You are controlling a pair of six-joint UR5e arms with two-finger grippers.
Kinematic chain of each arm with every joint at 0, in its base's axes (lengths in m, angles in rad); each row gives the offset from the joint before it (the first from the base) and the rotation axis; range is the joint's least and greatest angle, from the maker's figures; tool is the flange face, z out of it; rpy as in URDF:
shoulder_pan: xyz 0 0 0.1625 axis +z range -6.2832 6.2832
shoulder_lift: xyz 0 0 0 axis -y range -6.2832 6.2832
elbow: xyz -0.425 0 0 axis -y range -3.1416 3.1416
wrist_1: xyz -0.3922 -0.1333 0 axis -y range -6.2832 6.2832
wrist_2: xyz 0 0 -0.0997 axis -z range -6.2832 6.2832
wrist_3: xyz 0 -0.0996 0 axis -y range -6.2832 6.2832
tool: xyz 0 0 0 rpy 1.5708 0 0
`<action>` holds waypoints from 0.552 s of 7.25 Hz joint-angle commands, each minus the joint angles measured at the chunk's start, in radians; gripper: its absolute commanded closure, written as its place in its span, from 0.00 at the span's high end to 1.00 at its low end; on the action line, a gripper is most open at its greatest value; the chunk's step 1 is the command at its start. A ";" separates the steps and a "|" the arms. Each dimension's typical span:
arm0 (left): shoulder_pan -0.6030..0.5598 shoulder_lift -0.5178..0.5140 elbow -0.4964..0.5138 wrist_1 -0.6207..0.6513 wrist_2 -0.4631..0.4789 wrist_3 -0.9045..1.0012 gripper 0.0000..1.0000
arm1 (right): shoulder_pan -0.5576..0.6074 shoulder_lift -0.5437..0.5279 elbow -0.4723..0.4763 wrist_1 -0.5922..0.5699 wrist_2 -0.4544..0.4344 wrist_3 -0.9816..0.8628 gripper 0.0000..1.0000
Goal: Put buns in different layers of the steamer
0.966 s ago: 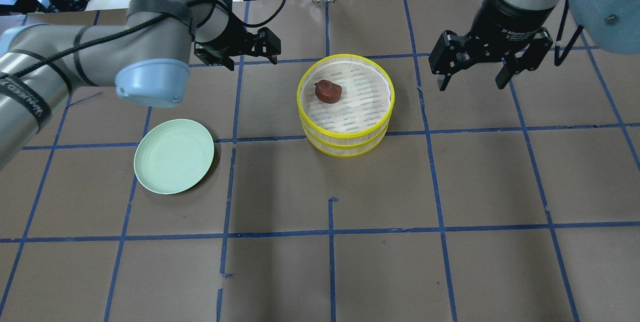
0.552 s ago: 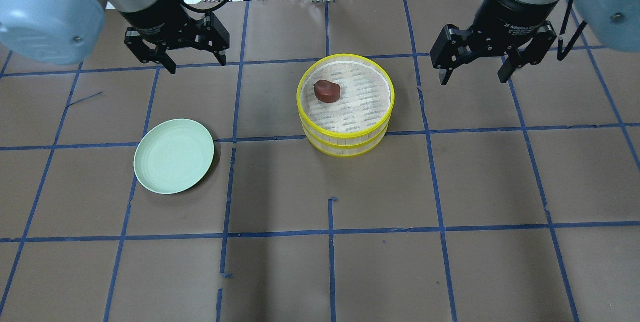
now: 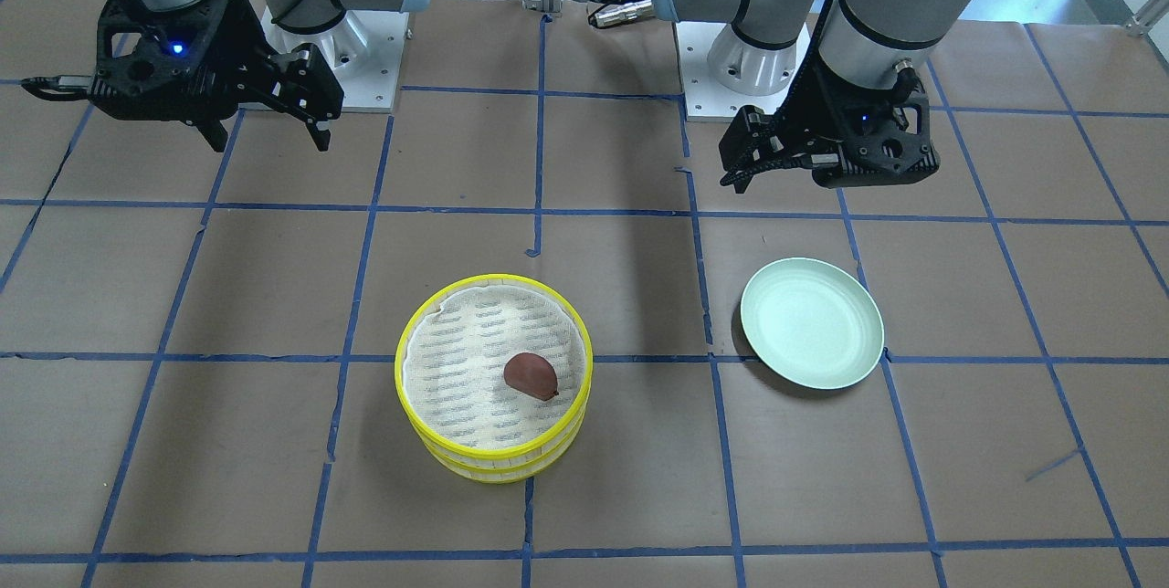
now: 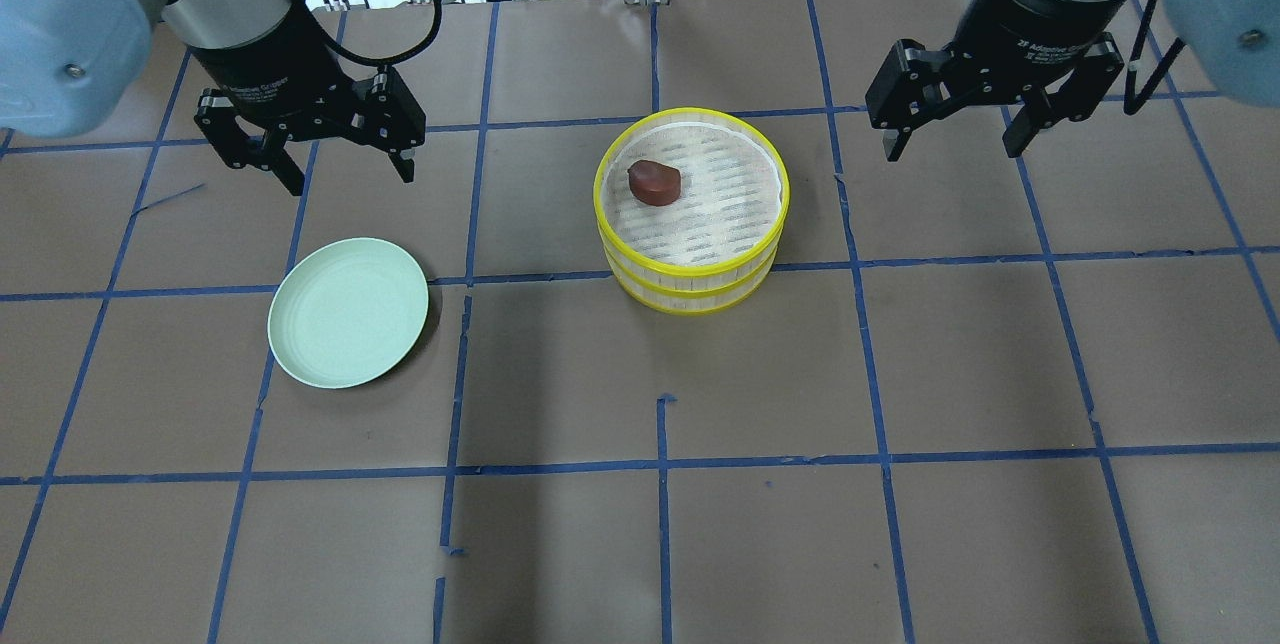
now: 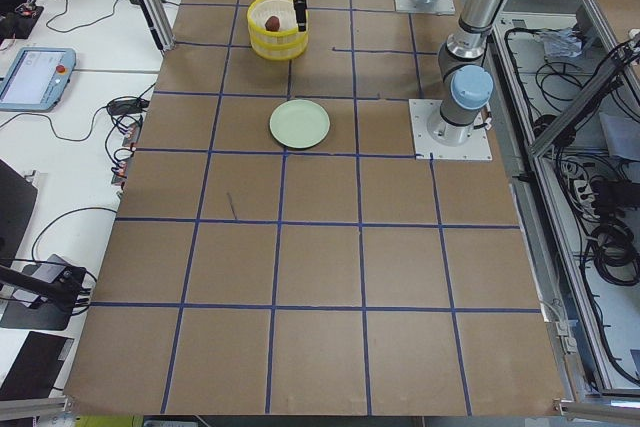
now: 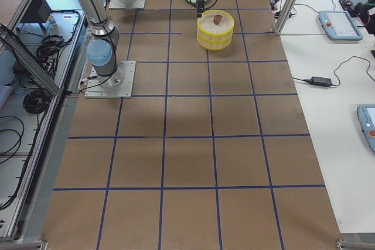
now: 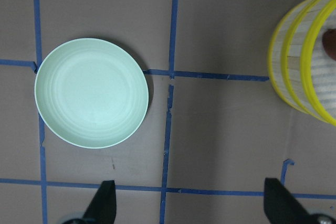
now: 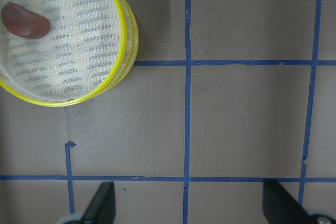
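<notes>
The two yellow-rimmed steamer trays point(image 4: 690, 271) stand stacked at the table's middle. The dark reddish-brown bun point(image 4: 655, 182) lies on the top tray's white liner, toward its far left. It also shows in the front view point(image 3: 530, 375) and the right wrist view point(image 8: 25, 20). The white bun shows in no view. My left gripper point(image 4: 350, 174) is open and empty, in the air left of the steamer and beyond the plate. My right gripper point(image 4: 950, 146) is open and empty, in the air right of the steamer.
A pale green plate point(image 4: 348, 312) lies bare, left of the steamer; it fills the left wrist view's left half point(image 7: 92, 93). Brown paper with blue tape lines covers the table. Cables and posts lie past the far edge.
My left arm has swung left, away from the steamer, then come nearer, toward the plate. My right gripper has drifted slightly toward the far edge. The steamer and the bun have not moved.
</notes>
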 commanded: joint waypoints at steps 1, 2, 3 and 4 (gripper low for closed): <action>0.005 0.003 -0.002 -0.015 0.005 -0.028 1.00 | -0.001 -0.001 0.002 0.000 0.000 0.001 1.00; 0.005 0.004 -0.002 -0.015 0.005 -0.022 1.00 | -0.003 -0.001 0.002 0.000 0.000 0.001 1.00; 0.005 0.004 -0.002 -0.013 0.005 -0.019 1.00 | -0.001 -0.001 0.002 0.000 0.000 0.001 1.00; 0.005 0.004 -0.002 -0.013 0.005 -0.015 1.00 | -0.003 -0.001 0.002 0.000 -0.003 0.002 1.00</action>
